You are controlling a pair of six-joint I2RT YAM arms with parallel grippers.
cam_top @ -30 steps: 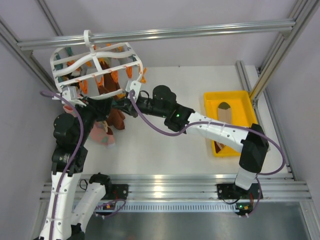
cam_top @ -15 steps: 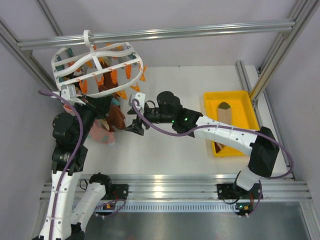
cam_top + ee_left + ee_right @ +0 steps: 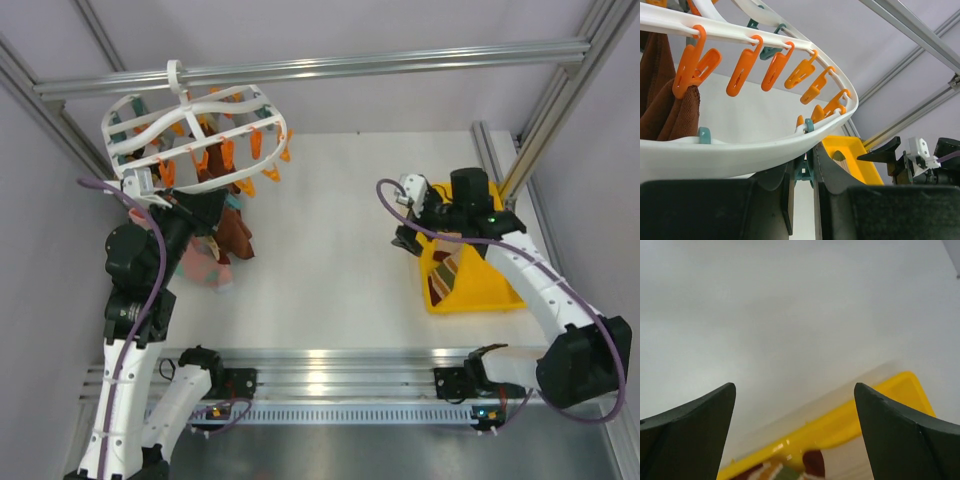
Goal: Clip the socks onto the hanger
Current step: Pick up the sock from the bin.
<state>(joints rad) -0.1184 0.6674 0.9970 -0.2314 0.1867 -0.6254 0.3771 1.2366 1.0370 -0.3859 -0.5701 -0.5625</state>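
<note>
We see the hanger (image 3: 195, 135) in the upper left of the overhead view, hooked on the aluminium rail (image 3: 400, 62) and tilted, with orange clips (image 3: 745, 70) dangling from its white ring. The left gripper (image 3: 178, 203) sits at the ring's lower edge. In its wrist view we find its fingers (image 3: 830, 172) drawn narrow around a teal clip (image 3: 802, 170) just under the rim, pinching it.

A maroon-brown sock (image 3: 237, 232) hangs below the hanger, left of centre. In the left wrist view we see its fabric caught in one orange clip at the upper left. A pink sock (image 3: 205, 268) with a mint patch sits just below it, and we cannot tell whether it is clipped.

At the right of the overhead view the right gripper (image 3: 405, 232) hovers over the left edge of the yellow tray (image 3: 495, 290), well apart from the hanger. Its fingers (image 3: 690, 435) stand wide with nothing between them. A patterned sock (image 3: 450, 272) lies in the tray.
</note>
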